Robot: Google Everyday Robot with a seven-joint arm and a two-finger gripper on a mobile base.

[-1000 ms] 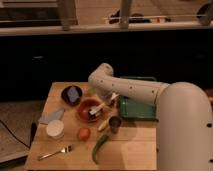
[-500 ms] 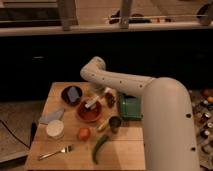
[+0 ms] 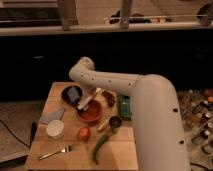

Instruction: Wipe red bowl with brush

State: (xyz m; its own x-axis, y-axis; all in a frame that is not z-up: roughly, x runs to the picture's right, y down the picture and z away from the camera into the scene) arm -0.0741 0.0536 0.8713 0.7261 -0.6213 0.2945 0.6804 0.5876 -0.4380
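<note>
The red bowl (image 3: pixel 92 112) sits in the middle of the wooden table (image 3: pixel 120 150), just right of the dark bowl (image 3: pixel 71 94). My gripper (image 3: pixel 90 99) hangs over the red bowl's back left rim, at the end of the white arm that comes down from its elbow at the upper left. It is shut on the brush (image 3: pixel 84 104). The brush's pale handle slants down to the left, and its dark head lies at the bowl's left edge, close to the dark bowl. Whether the bristles touch the bowl is unclear.
A white cup (image 3: pixel 55 129) and a grey cloth (image 3: pixel 52 116) lie at the left. In front are an orange-red ball (image 3: pixel 83 133), a green pepper (image 3: pixel 100 147), a fork (image 3: pixel 54 152) and a metal cup (image 3: pixel 115 123). A green tray (image 3: pixel 124 107) is at the right.
The arm has swung left, carrying the gripper and brush from the red bowl's right side across to its left rim. The bowl and other objects have stayed put.
</note>
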